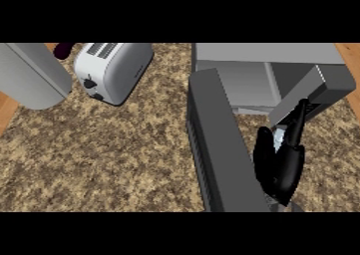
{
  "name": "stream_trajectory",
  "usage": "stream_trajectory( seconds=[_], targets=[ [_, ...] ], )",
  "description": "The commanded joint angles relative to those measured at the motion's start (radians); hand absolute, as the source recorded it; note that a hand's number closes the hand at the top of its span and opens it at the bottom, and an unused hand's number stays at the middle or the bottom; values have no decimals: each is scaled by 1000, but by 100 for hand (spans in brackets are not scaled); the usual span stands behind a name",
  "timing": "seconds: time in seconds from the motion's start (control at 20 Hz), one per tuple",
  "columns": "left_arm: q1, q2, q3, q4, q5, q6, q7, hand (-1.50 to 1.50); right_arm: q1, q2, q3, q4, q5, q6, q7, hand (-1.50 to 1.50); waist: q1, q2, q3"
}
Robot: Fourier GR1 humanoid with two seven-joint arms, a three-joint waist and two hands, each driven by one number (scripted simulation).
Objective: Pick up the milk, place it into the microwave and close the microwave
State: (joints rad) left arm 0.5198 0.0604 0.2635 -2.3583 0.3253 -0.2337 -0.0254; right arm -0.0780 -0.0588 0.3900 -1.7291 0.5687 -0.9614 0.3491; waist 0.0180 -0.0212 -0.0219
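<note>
Reaching toward the open microwave (pixel 249 82) at one o'clock, the right hand (pixel 279 167) curls around the barely visible milk (pixel 279 135); next, setting it inside.

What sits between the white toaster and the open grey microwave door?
Nothing: in the head view only bare speckled granite counter lies between the white toaster and the open grey microwave door.

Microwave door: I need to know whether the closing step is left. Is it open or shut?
Open. The door swings out toward the view's lower edge, beside the right hand.
</note>
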Motion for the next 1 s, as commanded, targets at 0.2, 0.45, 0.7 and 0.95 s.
stream_trajectory(
  seconds=[0.2, 0.45, 0.7, 0.95],
  targets=[
    [9, -10, 13, 6, -5, -21, -26, -150, 173, -98, 32, 111, -117, -20, -214, -150, -10, 23, 25],
    [24, -22, 27, 4, 25, -40, -11, -150, 182, -133, -31, 200, -351, 10, -485, -150, -10, 21, 24],
    [-8, -5, 74, -33, 70, -23, 48, -150, 142, -37, -136, 454, -470, 39, -776, -150, -11, 22, 24],
    [-41, -5, 118, -3, 85, -49, 59, -150, 47, -43, -285, 603, -560, 156, -898, -150, -11, 21, 23]
  ],
)
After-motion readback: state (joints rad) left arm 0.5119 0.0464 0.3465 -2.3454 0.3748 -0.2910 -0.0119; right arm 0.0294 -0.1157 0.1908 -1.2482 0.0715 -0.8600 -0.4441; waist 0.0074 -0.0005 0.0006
